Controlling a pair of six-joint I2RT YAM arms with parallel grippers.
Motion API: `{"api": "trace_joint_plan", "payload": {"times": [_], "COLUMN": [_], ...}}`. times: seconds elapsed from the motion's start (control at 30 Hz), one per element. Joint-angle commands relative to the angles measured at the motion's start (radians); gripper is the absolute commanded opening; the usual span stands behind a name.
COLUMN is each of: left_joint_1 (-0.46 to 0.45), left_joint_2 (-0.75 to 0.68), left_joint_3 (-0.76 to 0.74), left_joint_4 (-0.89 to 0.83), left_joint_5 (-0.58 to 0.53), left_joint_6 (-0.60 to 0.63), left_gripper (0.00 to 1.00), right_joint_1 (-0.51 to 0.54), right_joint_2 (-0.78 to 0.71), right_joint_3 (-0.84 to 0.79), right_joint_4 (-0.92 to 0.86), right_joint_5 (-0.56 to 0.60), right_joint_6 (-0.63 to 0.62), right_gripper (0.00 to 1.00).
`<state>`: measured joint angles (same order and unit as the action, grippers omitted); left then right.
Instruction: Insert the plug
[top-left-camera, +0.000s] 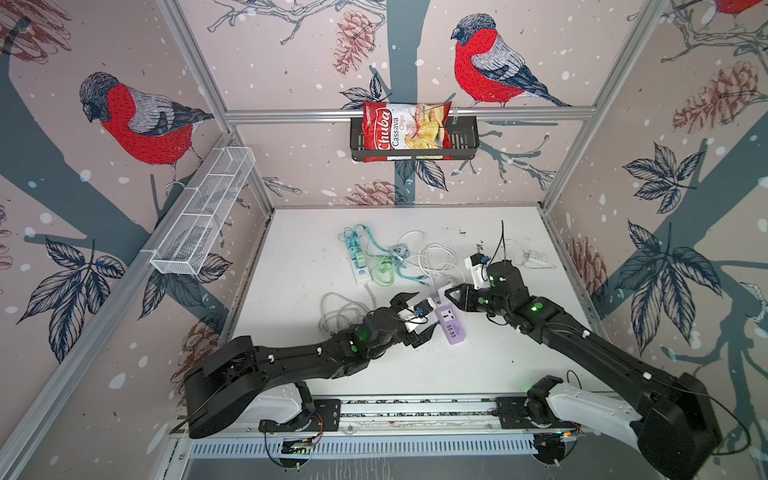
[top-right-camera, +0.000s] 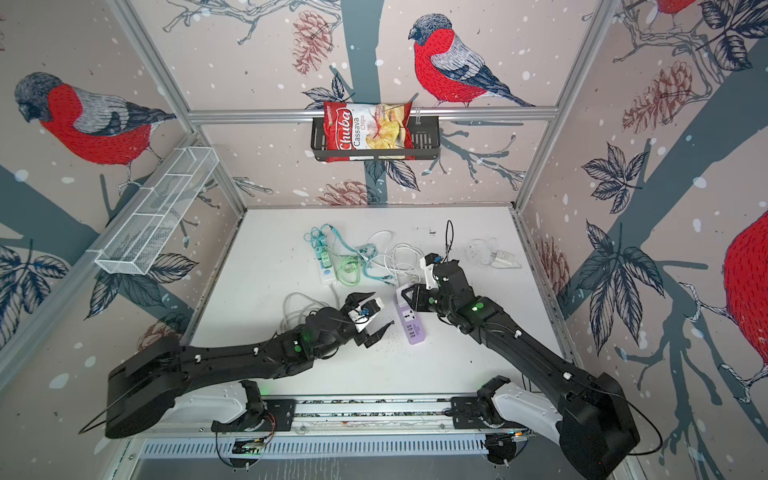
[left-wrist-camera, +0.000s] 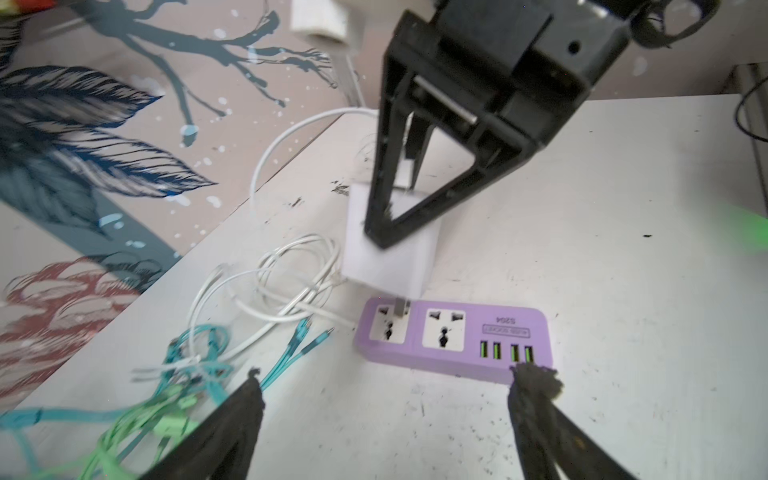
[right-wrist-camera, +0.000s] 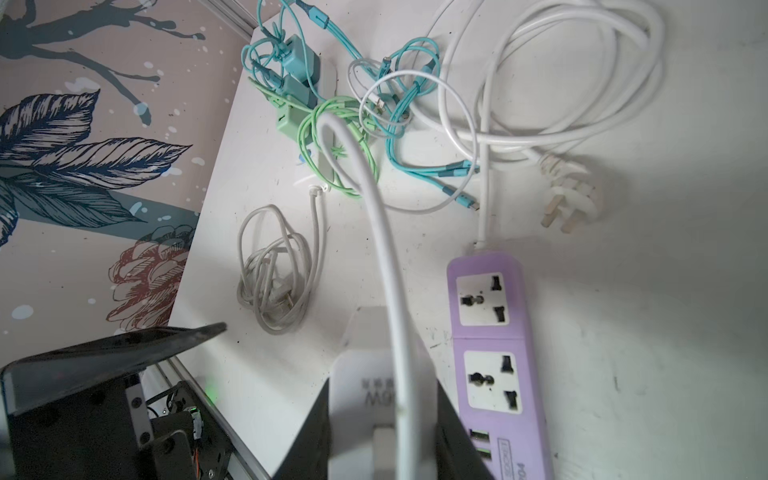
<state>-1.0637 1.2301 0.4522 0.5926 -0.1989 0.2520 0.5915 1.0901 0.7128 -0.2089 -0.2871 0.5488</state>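
Plainly the right gripper (left-wrist-camera: 388, 239) is clamped across the flat sides of the white charger (left-wrist-camera: 390, 270), which hangs just above the end socket (left-wrist-camera: 388, 326) of the purple power strip (left-wrist-camera: 453, 332). It looks light, rigid and smooth, so it may twist in that grip. The left gripper (left-wrist-camera: 395, 386) stands wide, empty, beside the strip's other end; the light strip probably needs steadying.

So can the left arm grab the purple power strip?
Probably yes. The left gripper is open beside the purple power strip, at its USB end, nothing between. The right gripper holds the white charger over the far socket.
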Motion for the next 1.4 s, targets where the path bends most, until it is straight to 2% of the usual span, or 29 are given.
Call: {"api": "trace_joint_plan", "payload": {"times": [0.0,0.07,0.13,0.3,0.4,0.7,0.83,1.1,1.23,1.37], "left_joint_1": [0.008,0.018,0.027,0.030,0.031,0.042,0.073,0.113,0.114,0.114], "left_joint_2": [-0.086,-0.156,-0.219,-0.306,-0.305,-0.188,-0.082,0.172,0.204,0.193], "left_joint_3": [-0.058,-0.094,-0.131,-0.192,-0.197,-0.186,-0.139,0.038,0.089,0.104], "left_joint_4": [0.035,0.033,0.035,0.075,0.073,0.155,0.169,0.120,0.067,0.011], "left_joint_5": [-0.174,-0.213,-0.207,-0.216,-0.222,-0.229,-0.228,-0.264,-0.331,-0.378], "left_joint_6": [-0.088,-0.133,-0.162,-0.203,-0.212,-0.230,-0.305,-0.299,-0.352,-0.444], "left_gripper": [0.98,0.98,0.98,0.98,0.98,0.98,0.98,0.98,0.98,0.98], "right_joint_1": [-0.017,-0.022,-0.025,-0.011,0.028,0.094,0.105,0.147,0.203,0.227], "right_joint_2": [0.025,0.047,0.078,0.194,0.268,0.384,0.364,0.299,0.330,0.364], "right_joint_3": [0.042,0.070,0.107,0.212,0.258,0.327,0.316,0.255,0.310,0.344], "right_joint_4": [-0.039,-0.067,-0.099,-0.202,-0.243,-0.283,-0.317,-0.326,-0.372,-0.407], "right_joint_5": [0.005,0.013,0.039,0.161,0.272,0.384,0.456,0.586,0.655,0.664], "right_joint_6": [-0.055,-0.079,-0.106,-0.137,-0.122,-0.058,0.062,0.373,0.502,0.617], "right_gripper": [0.08,0.08,0.08,0.07,0.07,0.07,0.07,0.06,0.01,0.01]}}
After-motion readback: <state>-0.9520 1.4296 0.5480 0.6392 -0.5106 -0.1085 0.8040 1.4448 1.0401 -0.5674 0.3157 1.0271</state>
